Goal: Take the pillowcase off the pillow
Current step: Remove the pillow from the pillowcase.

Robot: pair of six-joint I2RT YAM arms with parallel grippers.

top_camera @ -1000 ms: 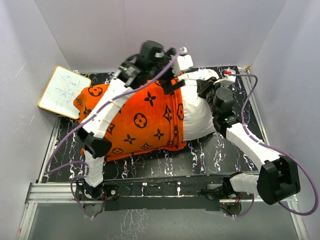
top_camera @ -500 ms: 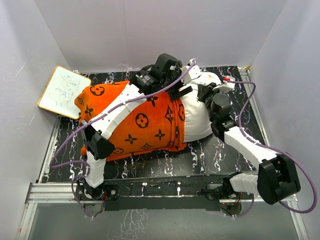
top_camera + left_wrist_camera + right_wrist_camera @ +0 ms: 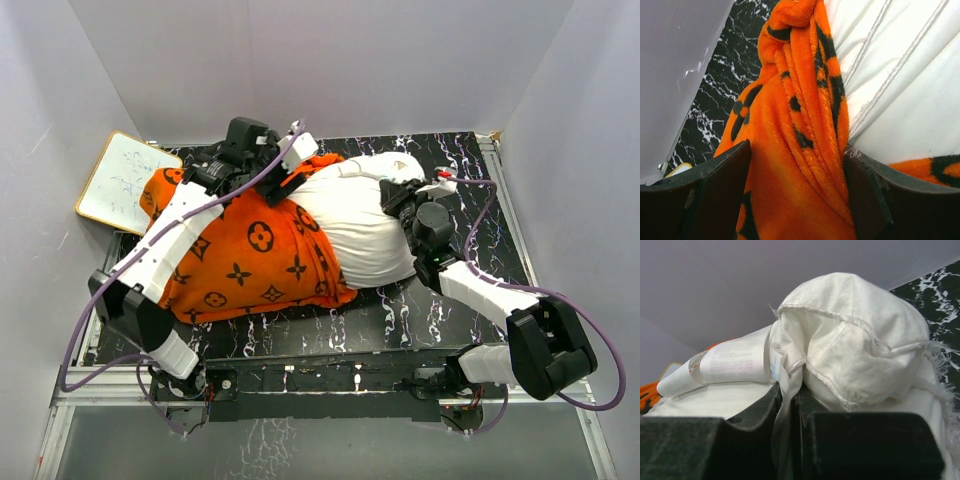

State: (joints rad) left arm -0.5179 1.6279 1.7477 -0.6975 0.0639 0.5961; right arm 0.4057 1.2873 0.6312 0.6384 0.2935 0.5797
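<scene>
peel in hand: cover about half off, i judge.
on the surface [image 3: 400, 310], the pillowcase [image 3: 240, 265] bunches toward 9 o'clock, the pillow [image 3: 355, 215] bare toward 3. left end effector [image 3: 796, 170] is part-open, closing around orange plush; right end effector [image 3: 790, 405] is nearly closed, pinching the pillow's seam. next i'd drag left toward 9 while right anchors.

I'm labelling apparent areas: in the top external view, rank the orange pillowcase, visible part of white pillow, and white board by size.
Largest: orange plush pillowcase with black motifs.
Then: plain white pillow, exposed part only, rest hidden inside.
Smallest: flat white tan-framed board.
</scene>
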